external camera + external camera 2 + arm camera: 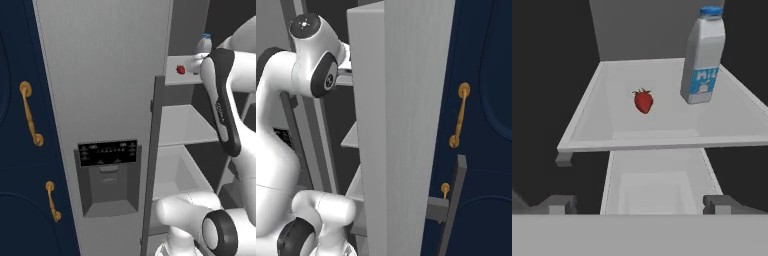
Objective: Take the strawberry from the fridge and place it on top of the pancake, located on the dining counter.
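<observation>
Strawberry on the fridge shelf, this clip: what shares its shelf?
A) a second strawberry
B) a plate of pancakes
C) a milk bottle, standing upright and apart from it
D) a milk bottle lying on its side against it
C: in the hand view the strawberry lies on the fridge shelf, and the white-and-blue milk bottle stands upright on the same shelf with a clear gap between them.

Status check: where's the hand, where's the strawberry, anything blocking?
Gripper open, empty, short of the fridge shelf. Strawberry lying on that shelf, untouched. Milk bottle upright beside it, apart, not blocking the approach.
</observation>
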